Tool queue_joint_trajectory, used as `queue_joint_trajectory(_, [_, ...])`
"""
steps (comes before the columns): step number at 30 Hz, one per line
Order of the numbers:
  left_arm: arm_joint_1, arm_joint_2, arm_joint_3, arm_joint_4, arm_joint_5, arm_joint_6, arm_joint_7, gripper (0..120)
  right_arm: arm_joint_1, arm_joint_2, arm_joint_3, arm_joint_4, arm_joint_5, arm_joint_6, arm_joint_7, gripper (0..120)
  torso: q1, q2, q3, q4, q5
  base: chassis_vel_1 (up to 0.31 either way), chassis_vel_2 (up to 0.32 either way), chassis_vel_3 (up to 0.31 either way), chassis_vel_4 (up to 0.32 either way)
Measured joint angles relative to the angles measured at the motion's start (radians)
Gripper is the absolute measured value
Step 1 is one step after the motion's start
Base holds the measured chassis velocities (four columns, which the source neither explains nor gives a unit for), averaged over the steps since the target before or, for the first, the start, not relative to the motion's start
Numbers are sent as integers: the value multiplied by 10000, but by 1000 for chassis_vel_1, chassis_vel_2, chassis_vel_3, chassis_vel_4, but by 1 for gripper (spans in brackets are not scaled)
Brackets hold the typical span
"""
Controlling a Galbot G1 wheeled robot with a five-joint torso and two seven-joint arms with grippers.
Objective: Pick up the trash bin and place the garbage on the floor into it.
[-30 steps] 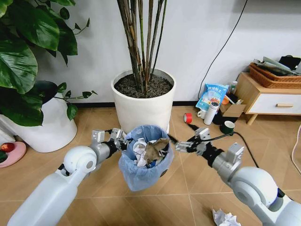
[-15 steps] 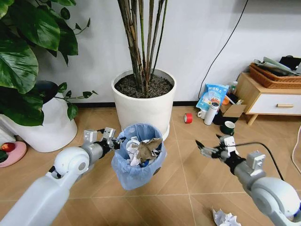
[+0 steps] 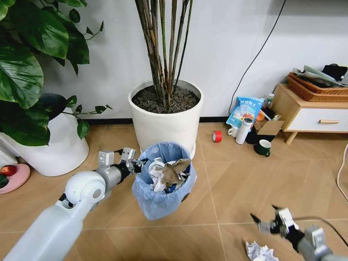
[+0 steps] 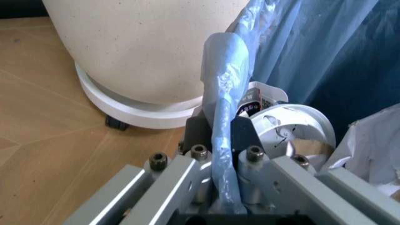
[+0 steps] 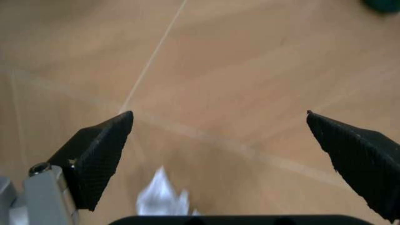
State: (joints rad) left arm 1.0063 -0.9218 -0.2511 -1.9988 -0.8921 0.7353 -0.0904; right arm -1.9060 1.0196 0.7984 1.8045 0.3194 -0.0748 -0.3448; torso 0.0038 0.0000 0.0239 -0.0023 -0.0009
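Left gripper (image 3: 136, 163) clamps the trash bin (image 3: 163, 187) rim beside the white plant pot (image 3: 166, 122), while right gripper (image 3: 267, 223), jaws spread, hovers above a paper wad (image 3: 260, 252); no readable writing.

Left arm stretched forward from the low left, elbow joint round and white, left gripper (image 3: 132, 161) out at the end with fingers (image 4: 222, 140) pinched tight on the bin (image 3: 163, 187) rim. Right arm low at the right, mostly out of sight, wrist pointing down and toward the middle. Right gripper (image 3: 266, 221) well above the floor, black fingers (image 5: 100, 154) spread wide apart, holding nothing.
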Motion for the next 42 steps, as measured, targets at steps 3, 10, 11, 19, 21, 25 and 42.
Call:
queue_joint_trajectory(3, [-1,-17,1,-21,-10,0,2,0,-78,355,-64,-493,-451,314,-297,100,0,0,0,-1,0,0,0,0,0])
queue_joint_trajectory(10, [14,-49,92,-52,-36,0,-12,0,123,1175,-370,-1534,-966,633,-643,100,0,0,0,-2,0,0,0,0,0])
queue_joint_trajectory(11, [17,-50,99,-54,-36,0,-13,0,173,1242,-411,-1628,-1008,650,-645,100,0,0,0,-2,0,0,0,0,0])
queue_joint_trajectory(19, [-19,4,239,-96,-76,0,-76,0,1173,1854,-1055,-3056,-1412,872,-329,100,0,0,1,1,3,0,0,0,0])
queue_joint_trajectory(21, [-28,17,263,-116,-132,0,-152,0,1405,1853,-1161,-3249,-1394,881,-102,100,0,-1,1,0,-1,0,0,0,0])
queue_joint_trajectory(25, [-24,56,276,-126,-163,0,-190,0,1685,1772,-1269,-3395,-1276,888,143,100,0,0,1,1,1,0,0,0,0])
queue_joint_trajectory(42, [-179,18,342,-71,-163,0,-287,0,2453,1579,-1588,-4403,-1269,852,415,49,0,-1,1,0,2,0,0,0,0])
